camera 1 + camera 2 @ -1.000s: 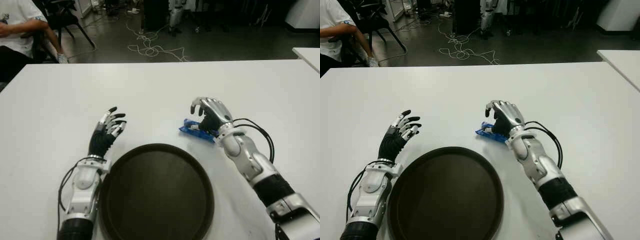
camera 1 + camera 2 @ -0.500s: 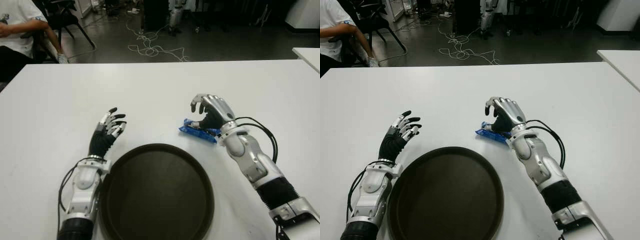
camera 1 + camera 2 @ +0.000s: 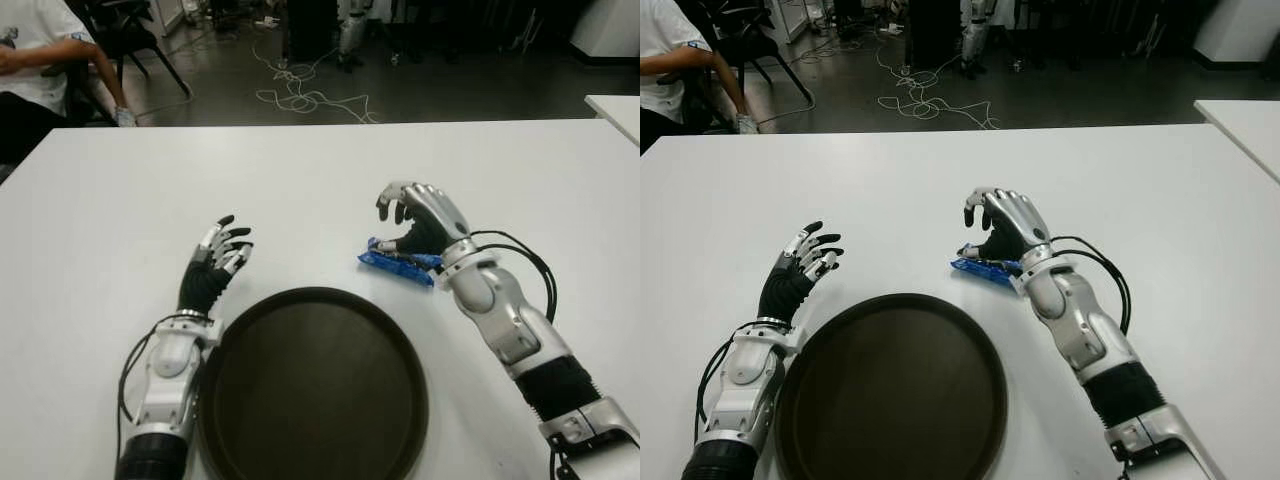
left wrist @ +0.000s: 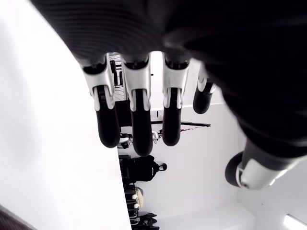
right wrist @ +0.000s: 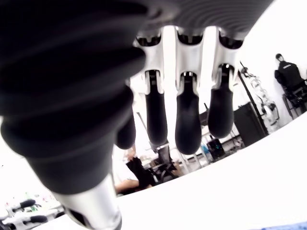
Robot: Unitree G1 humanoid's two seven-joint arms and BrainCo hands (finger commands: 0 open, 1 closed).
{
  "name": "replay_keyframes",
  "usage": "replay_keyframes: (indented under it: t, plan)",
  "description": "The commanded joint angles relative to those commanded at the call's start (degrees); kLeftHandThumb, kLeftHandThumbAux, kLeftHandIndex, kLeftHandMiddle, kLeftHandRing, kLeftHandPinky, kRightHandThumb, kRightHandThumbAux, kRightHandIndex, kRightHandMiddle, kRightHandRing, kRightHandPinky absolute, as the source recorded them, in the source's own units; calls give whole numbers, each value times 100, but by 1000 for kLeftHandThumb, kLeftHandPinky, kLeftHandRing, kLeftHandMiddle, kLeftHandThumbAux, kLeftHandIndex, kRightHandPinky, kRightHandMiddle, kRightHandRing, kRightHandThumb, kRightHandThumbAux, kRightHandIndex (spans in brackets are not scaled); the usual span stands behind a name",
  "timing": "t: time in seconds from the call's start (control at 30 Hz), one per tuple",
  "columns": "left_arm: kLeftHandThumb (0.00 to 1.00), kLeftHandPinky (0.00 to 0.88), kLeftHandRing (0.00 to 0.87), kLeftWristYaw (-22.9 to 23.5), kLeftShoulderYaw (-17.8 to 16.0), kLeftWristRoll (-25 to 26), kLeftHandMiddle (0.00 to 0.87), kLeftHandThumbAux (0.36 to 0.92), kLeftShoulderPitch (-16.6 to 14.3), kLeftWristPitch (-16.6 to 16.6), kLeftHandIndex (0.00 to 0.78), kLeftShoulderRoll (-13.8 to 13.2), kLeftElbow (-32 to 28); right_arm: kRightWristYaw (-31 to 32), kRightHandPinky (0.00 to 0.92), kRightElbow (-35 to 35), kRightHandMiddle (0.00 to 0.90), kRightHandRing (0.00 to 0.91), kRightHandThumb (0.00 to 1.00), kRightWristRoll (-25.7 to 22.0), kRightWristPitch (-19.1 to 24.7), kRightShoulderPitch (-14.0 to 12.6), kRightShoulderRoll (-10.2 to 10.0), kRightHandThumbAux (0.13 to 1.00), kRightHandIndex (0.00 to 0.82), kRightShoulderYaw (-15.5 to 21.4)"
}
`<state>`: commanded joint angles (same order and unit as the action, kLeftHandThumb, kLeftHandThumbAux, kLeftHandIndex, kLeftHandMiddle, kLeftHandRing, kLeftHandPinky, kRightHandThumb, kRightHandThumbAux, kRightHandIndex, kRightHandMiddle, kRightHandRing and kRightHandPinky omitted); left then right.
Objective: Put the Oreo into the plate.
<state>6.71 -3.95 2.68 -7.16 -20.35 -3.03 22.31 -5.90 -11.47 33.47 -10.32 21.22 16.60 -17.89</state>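
Where right hand (image 3: 420, 222) hovers: crinkly Oreo (image 3: 397, 263) (blue).

Robotics lab or workshop. White table (image 3: 120, 200) up front, second table (image 3: 615, 105) beyond its right edge. Loose cables (image 3: 300, 95) on dark floor, seated person (image 3: 40, 60) at far left corner, chairs (image 3: 130, 30).

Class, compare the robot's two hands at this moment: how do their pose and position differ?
The right hand arches above the blue Oreo packet, fingers curved downward; the left hand shows left of the dark plate, fingers extended, near nothing. Neither holds anything.
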Motion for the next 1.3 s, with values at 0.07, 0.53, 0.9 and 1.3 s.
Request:
replay_keyframes:
  t: [0.07, 0.53, 0.9, 1.3]
  plan:
    - [402, 314, 284, -1, 1, -1, 253, 594, 0, -2, 106, 1, 4, -16, 764, 48, 776, 782, 33, -7, -80, -12, -21, 927, 637, -2]
    - [422, 324, 292, -5, -25, 22, 257, 598, -16, 15, 111, -7, 34, -530, 709, -266, 724, 732, 91, 534, -236, 87, -54, 915, 608, -74]
    - [420, 306, 286, -28, -33, -1, 261, 593, -25, -1, 113, -36, 67, 97, 36, -252, 57, 45, 2, 934, 258, 181, 101, 694, 57, -309]
    - [411, 311, 279, 15, -66, 29, 256, 593, -30, -63, 111, -50, 126, 22, 0, -215, 0, 0, 186, 1401, 781, 140, 158, 382, 0, -423]
